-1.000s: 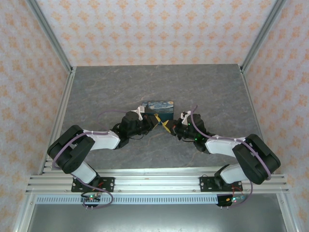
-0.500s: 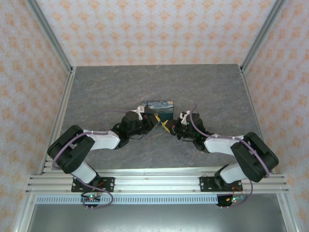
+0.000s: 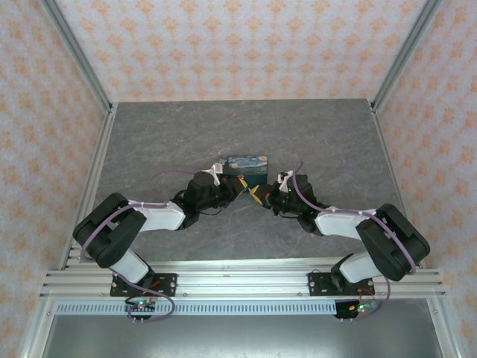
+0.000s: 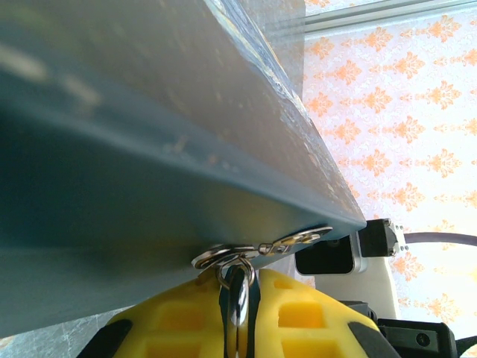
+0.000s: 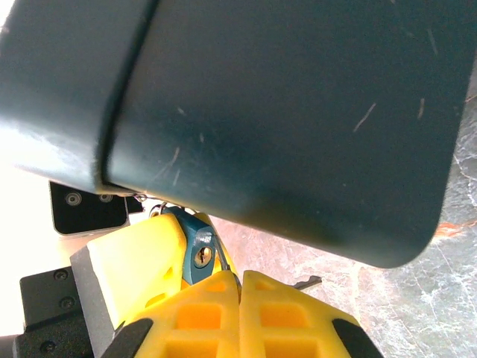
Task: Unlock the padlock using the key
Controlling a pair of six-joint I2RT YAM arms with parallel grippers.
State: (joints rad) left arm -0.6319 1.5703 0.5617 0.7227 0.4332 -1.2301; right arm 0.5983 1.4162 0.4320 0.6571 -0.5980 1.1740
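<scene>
Where the two arms meet in front of the box (image 3: 247,165), the padlock (image 5: 197,252) is seen: a tiny rounded body of dull blue metal with a brass keyhole in its end, just under the box's lower edge. It is held by the left gripper (image 4: 237,302), whose yellow pocketed fingers (image 4: 179,321) are almost closed on it, and a silvery loop is seen between them. A thin wire ring (image 4: 218,258) is hooked there, and a small metal clasp (image 4: 298,240) lies along the box edge. The right gripper (image 5: 238,291) is fully closed just below the keyhole; whether the ring is pinched in it cannot be told. The box is smooth, scratched teal with rounded corners, and much of the grey marbled table (image 3: 320,134) is hidden by it in the wrist views.
</scene>
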